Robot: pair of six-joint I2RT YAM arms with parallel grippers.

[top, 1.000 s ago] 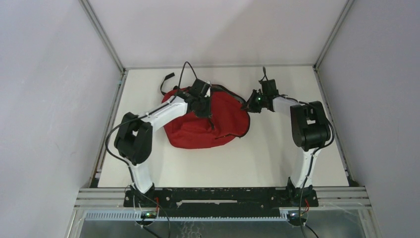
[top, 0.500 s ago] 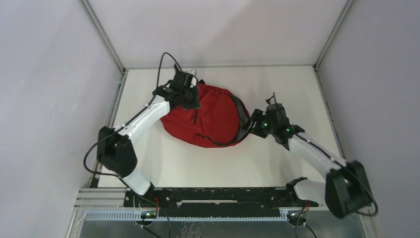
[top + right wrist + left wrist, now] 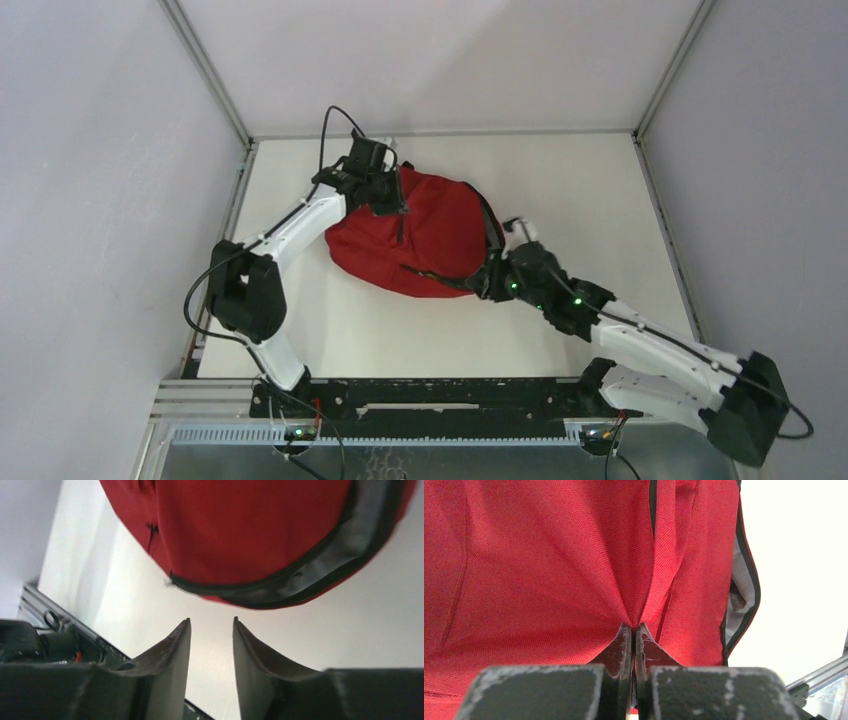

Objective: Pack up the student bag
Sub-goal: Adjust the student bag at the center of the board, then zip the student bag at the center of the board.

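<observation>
The student bag (image 3: 435, 235) is a soft red backpack lying in the middle of the white table. My left gripper (image 3: 385, 192) is at its far left end, shut on a pinched fold of red fabric beside the zip; the left wrist view shows the gripper (image 3: 634, 626) with its tips together on the bag (image 3: 549, 570). Grey lining (image 3: 736, 587) shows at the bag's open edge. My right gripper (image 3: 488, 280) sits at the near right edge. In the right wrist view the gripper (image 3: 211, 620) is open and holds nothing, just short of the black zip trim (image 3: 300, 580).
The white table (image 3: 600, 190) is enclosed by pale walls on three sides. A black base rail (image 3: 450, 393) runs along the near edge. The right arm stretches low across the near right part of the table.
The left gripper closed on the bag's fabric and drew it toward the far left. The right arm swung from the far right down to the bag's near right edge and its jaws opened.
</observation>
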